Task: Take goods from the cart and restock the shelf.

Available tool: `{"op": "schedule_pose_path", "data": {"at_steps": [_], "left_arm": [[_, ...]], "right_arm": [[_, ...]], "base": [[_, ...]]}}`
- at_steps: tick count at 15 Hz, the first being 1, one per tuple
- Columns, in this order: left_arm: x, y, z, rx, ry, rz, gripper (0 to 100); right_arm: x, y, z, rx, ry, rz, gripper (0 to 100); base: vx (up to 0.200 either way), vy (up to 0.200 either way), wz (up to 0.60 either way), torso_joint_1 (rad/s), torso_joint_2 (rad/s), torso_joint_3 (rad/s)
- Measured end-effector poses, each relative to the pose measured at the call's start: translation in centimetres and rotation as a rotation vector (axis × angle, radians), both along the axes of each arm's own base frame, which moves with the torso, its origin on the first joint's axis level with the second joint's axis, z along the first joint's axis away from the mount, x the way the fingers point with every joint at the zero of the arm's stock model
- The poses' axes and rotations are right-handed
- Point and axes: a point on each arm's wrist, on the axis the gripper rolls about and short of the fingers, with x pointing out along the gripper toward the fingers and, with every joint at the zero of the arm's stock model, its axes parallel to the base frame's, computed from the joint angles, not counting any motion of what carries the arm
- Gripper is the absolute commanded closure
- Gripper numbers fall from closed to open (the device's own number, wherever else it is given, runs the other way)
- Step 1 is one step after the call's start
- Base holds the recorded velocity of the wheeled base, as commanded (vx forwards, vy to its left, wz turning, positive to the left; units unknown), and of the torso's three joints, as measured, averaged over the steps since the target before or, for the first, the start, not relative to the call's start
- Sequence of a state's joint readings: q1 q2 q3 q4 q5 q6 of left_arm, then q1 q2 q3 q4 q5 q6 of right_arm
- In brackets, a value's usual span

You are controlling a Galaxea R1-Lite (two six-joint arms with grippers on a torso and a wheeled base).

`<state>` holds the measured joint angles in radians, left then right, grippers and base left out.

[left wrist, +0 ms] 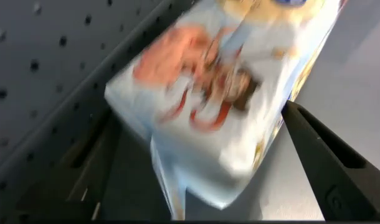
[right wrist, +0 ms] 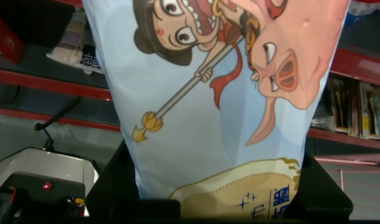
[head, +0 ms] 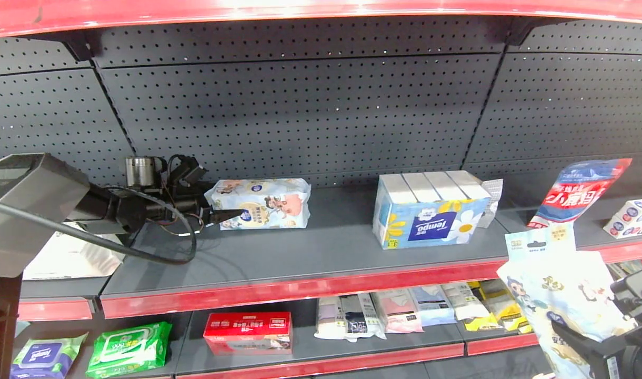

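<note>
From the head view, my left gripper (head: 227,213) is at the near end of a cartoon-printed tissue pack (head: 258,202) that lies flat on the grey middle shelf (head: 300,252), close to the pegboard back wall. One dark finger runs along the front of the pack; the other is hidden behind it. Farther along the same shelf stands a blue-and-white tissue box (head: 431,210), well apart from the pack, and beyond it a red-and-blue pouch (head: 584,192) stands upright. My right gripper (head: 589,342) is low at the edge of the picture and partly cut off. It holds up a pale cartoon-printed bag (head: 558,295) in front of the shelf edge.

From the left wrist view, the tissue pack is blurred. My fingers are spread wide on either side of its end. One is sharp and near the pack's edge, the other is only a dark smear. Whether either presses on the wrapper, I cannot tell.

From the right wrist view, the bag rises upright out of my clamped right gripper. The jaws show only as dark shapes at its foot, and the bag's top is cut off.
</note>
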<state>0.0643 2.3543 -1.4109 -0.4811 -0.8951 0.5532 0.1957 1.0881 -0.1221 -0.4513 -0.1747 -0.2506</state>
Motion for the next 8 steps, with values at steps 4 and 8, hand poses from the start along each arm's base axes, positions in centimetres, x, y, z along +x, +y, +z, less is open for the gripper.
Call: {"op": "schedule_pose_path", "data": {"at_steps": [4, 8], "left_arm": [[0.24, -0.34, 0.22, -0.001, 0.005, -0.006, 0], [0.81, -0.71, 0.32, 0.000, -0.010, -0.014, 0]], "right_arm": [[0.02, 0.00, 0.00, 0.000, 0.000, 0.000, 100], [0.08, 0.02, 0.03, -0.001, 0.001, 0.000, 100]], "base": [[0.000, 0.000, 0.00, 0.000, 0.00, 0.000], [0.000, 0.000, 0.00, 0.000, 0.00, 0.000]]}}
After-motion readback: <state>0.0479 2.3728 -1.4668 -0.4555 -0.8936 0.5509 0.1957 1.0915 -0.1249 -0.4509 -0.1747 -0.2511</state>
